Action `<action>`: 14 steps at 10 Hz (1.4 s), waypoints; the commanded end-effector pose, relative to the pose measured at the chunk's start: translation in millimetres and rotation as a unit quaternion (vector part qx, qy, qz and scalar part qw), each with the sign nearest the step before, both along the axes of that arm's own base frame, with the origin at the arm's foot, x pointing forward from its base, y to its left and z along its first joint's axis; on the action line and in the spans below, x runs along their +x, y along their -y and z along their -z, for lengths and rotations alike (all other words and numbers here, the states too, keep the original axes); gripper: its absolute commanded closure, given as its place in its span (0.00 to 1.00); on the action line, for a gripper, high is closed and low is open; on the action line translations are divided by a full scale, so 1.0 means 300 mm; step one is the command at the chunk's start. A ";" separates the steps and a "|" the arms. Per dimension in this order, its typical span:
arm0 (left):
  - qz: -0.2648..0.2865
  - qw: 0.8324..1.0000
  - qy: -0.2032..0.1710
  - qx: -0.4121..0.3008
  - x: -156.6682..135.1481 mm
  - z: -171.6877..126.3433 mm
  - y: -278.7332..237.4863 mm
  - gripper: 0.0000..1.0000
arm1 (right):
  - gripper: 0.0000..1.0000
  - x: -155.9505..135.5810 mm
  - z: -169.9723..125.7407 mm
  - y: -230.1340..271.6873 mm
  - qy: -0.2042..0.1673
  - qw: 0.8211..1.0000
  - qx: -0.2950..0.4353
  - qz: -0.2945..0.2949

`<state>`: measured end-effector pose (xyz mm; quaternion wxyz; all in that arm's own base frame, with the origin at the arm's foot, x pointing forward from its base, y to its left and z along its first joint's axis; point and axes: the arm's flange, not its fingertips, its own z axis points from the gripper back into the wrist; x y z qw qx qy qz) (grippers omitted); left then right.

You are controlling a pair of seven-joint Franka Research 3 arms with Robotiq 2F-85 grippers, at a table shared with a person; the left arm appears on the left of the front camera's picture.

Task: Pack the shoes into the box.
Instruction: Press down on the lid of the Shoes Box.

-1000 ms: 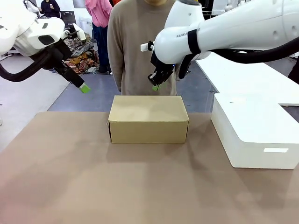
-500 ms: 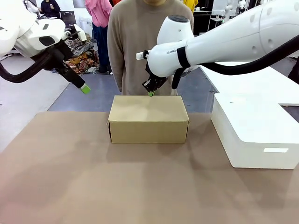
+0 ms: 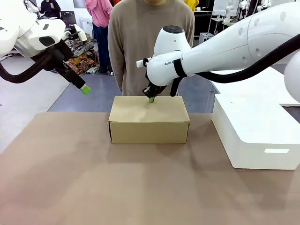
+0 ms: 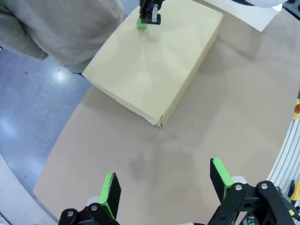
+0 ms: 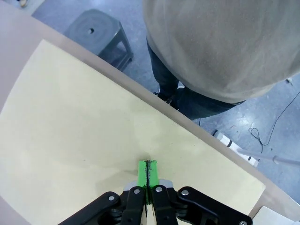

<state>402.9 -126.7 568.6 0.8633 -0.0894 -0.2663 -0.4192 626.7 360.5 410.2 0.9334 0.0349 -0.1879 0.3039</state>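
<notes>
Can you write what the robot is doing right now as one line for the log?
right gripper: shut, tip at box lid's far edge | left gripper: open, raised | box: closed

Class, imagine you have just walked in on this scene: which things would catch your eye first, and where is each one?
The closed brown cardboard box sits mid-table, and the right gripper, fingers pinched shut, points down at the far part of its lid. The left gripper hangs open in the air off to the left. A person in a beige sweater stands just behind the box, and a bigger white box lies at the right.
</notes>
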 end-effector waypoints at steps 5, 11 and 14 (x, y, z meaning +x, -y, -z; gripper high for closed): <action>-0.007 1.000 -0.005 0.005 0.004 -0.011 -0.003 0.00 | 1.00 -0.021 -0.081 0.014 -0.010 1.000 0.006 0.006; -0.007 1.000 -0.005 0.005 0.004 -0.011 -0.003 0.00 | 1.00 -0.181 -0.195 0.082 0.003 0.999 0.012 -0.031; -0.007 1.000 -0.005 0.005 0.004 -0.011 -0.003 0.00 | 1.00 -0.310 -0.269 0.149 -0.006 0.997 0.018 -0.075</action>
